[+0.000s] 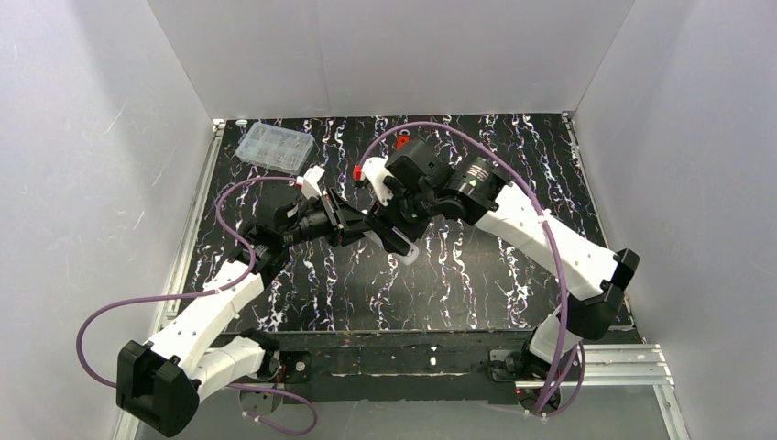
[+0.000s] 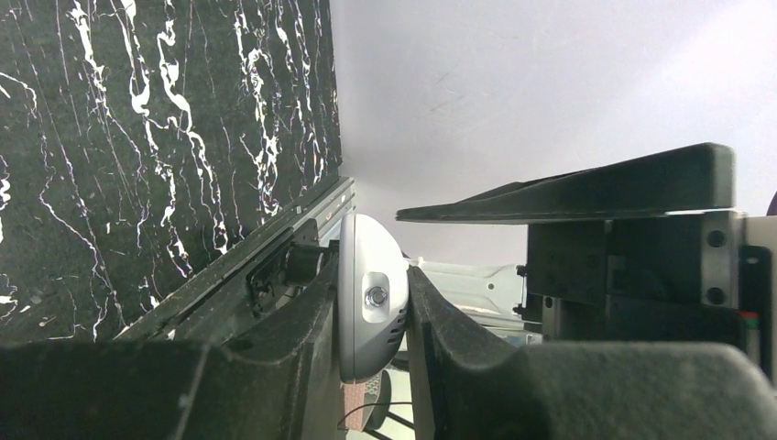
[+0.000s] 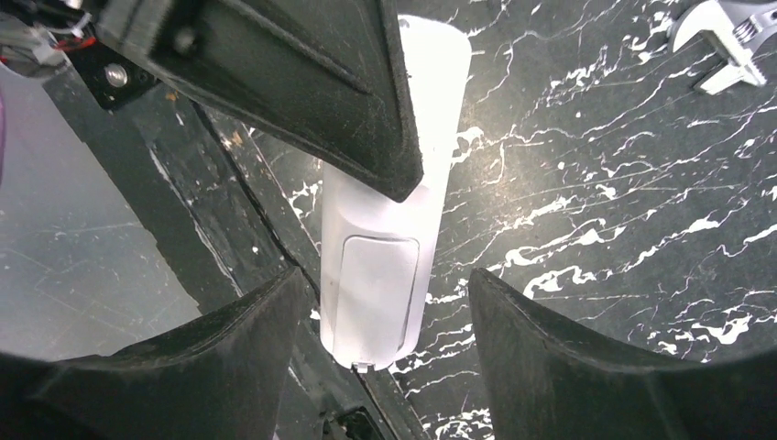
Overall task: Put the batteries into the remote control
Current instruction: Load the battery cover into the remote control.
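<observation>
The white remote control [image 3: 385, 266] is held off the table, its back facing the right wrist camera with the battery cover shut over the recess. My left gripper [image 2: 372, 307] is shut on one end of it, which shows edge-on as a white curved body [image 2: 366, 266]. My right gripper [image 3: 380, 335] is open, its fingers [image 3: 247, 357] either side of the remote's free end without touching. In the top view both grippers meet mid-table, left [image 1: 353, 225] and right [image 1: 403, 240], with the remote's tip [image 1: 410, 254] poking out. No batteries are in view.
A clear plastic compartment box [image 1: 275, 147] lies at the back left. A wrench's metal jaw [image 3: 724, 37] lies on the black marbled table [image 1: 476, 275] behind the grippers. White walls enclose three sides.
</observation>
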Robot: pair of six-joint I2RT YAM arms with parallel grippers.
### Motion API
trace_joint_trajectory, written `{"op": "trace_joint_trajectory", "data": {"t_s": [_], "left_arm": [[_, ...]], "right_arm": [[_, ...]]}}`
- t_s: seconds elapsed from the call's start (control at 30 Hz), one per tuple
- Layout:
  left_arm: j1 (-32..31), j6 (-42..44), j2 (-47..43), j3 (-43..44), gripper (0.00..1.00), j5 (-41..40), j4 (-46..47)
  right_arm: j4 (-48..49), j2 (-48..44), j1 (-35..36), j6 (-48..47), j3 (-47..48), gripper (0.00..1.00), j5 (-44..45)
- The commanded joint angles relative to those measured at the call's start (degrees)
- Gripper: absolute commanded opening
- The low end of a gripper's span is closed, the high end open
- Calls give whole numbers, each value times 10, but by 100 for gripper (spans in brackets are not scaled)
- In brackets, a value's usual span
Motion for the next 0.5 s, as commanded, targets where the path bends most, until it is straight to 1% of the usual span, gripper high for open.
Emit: {"op": "trace_joint_trajectory", "data": {"t_s": [0.0, 0.1, 0.17, 0.23, 0.33, 0.47], "left_arm": [[-2, 0, -15, 3, 0, 25, 33], [-3, -1, -13, 0, 0, 23, 49], [-3, -8, -8, -1, 0, 22, 73], [-3, -20, 0, -4, 0, 20, 106], [-2, -39, 12, -2, 0, 22, 149], [-2, -49, 19, 4, 0, 22, 172]], "right_arm": [[63, -46, 0, 28, 10, 76, 12], [112, -83, 0, 68, -1, 83, 80], [157, -122, -2, 98, -45, 92, 123], [205, -163, -9, 138, -102, 97, 153], [262, -219, -36, 226, -183, 98, 140], [356, -292, -65, 338, -290, 98, 112]]}}
